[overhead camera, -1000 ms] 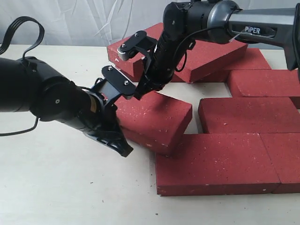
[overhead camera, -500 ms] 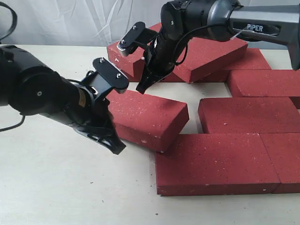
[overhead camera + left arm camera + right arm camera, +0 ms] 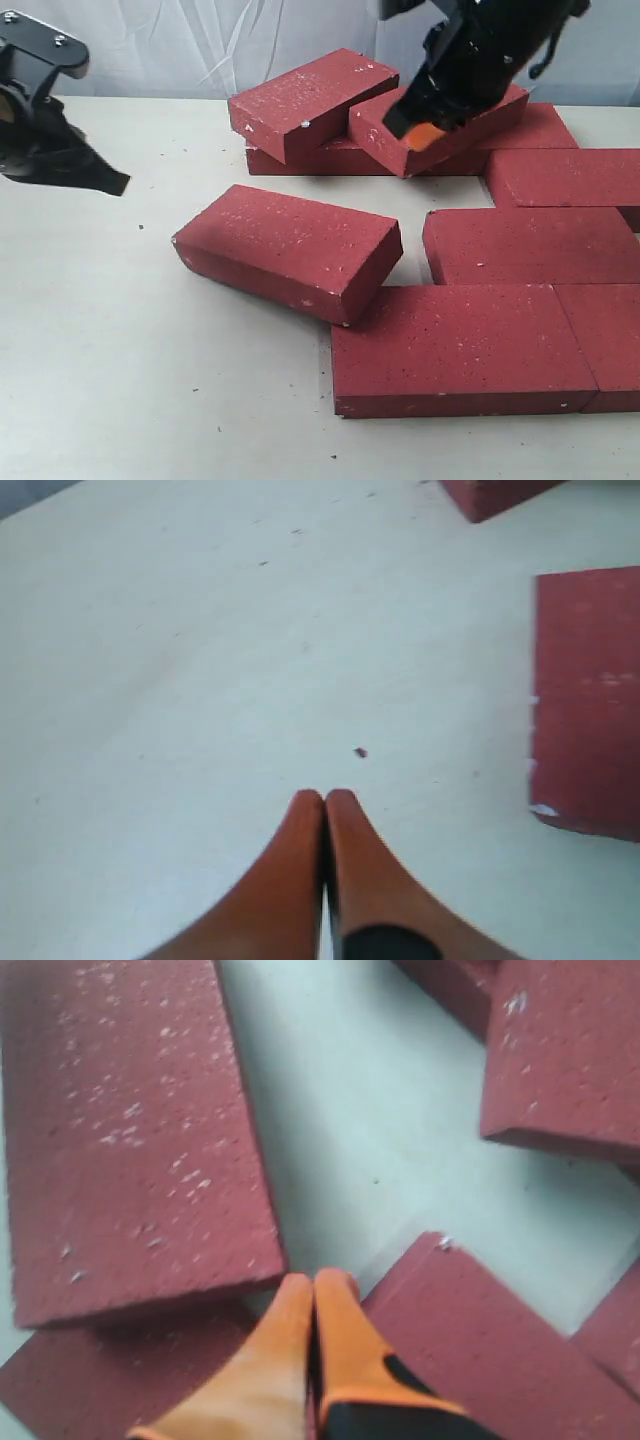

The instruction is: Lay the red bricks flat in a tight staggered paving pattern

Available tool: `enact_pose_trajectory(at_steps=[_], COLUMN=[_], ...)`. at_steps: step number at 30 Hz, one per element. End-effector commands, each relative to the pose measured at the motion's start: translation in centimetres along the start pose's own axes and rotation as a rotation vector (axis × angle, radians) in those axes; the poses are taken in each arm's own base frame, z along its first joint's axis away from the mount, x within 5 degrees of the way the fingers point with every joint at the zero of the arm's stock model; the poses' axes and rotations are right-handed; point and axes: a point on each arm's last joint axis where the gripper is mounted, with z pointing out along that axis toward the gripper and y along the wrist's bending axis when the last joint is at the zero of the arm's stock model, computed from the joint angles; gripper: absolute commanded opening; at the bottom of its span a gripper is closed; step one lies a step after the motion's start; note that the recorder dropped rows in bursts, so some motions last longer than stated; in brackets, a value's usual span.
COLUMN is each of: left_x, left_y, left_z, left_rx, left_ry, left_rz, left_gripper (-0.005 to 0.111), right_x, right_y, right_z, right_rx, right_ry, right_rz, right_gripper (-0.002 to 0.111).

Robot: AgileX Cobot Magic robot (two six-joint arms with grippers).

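Laying done: four of the red bricks (image 3: 530, 245) sit flat at the right of the frame. The front brick (image 3: 460, 345) butts end to end with a corner brick (image 3: 605, 340), and the rows behind them are offset, so I judge the stagger begun.
Rear row: the rear brick (image 3: 565, 175) lies flat at the right edge, close behind the middle row.
Skewed brick (image 3: 290, 248): it lies at an angle in the centre of the frame, with its near corner touching the front brick's left end. I cannot tell whether it rests fully flat.
Pile: in the upper middle, a tilted brick (image 3: 310, 100) and a leaning brick (image 3: 450, 130) rest on others beneath. None of these are placed yet.
Left to do: by my reckoning, square the skewed brick into the gap left of the middle row, then bring down the pile. Less than half looks done.
Left end effector (image 3: 325, 815): fingertips pressed together, holding nothing, over bare worktop (image 3: 150, 380) at the upper left.
Right end effector (image 3: 313, 1295): fingertips also closed, gripping nothing, raised over the pile in the upper middle.
Writing: I can read no brand, label or lettering anywhere.
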Motion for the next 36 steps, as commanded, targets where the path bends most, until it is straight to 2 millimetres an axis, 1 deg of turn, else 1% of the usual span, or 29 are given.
enact_pose_trajectory(at_steps=[1,5,7,11,15,19,24,27,31,33,36], left_x=[1.0,2.0,2.2,1.4,1.3,1.3,0.8,0.6,0.8,1.0,0.7], left_y=[1.9,1.5,1.4,1.3,1.1,0.5,-1.5,-2.5,-3.4,-3.6,-4.0], left_z=[2.1,5.0,6.3,7.8,9.3,10.8,12.9,13.7,15.0,15.3,15.3], left_rx=[-0.024,0.000,0.008,0.021,0.039,0.067,0.137,0.169,0.192,0.195,0.198], left_ry=[0.023,0.078,0.073,0.088,0.142,0.159,0.170,0.177,0.212,0.216,0.205], left_rz=[-0.109,-0.069,-0.068,-0.101,-0.100,-0.094,-0.067,-0.053,-0.036,-0.024,-0.023], left_gripper=[0.000,0.000,0.000,0.000,0.000,0.000,0.000,0.000,0.000,0.000,0.000], right_x=[4.1,6.7,7.2,7.1,7.5,7.4,7.3,7.3,6.8,6.3,5.7], right_y=[2.0,2.9,2.8,2.4,2.3,2.0,2.1,2.1,2.4,2.4,2.2], right_z=[1.3,3.3,4.3,5.5,7.0,8.1,8.3,8.4,9.2,9.4,9.2], right_rx=[-0.132,-0.194,-0.189,-0.183,-0.221,-0.213,-0.223,-0.226,-0.204,-0.179,-0.164], right_ry=[0.020,0.089,0.093,0.093,0.155,0.150,0.136,0.137,0.110,0.081,0.050], right_rz=[-0.072,-0.155,-0.188,-0.182,-0.171,-0.155,-0.135,-0.133,-0.160,-0.164,-0.162], right_gripper=[-0.001,-0.001,-0.001,-0.001,-0.001,-0.001,-0.001,-0.001,-0.001,-0.001,-0.001])
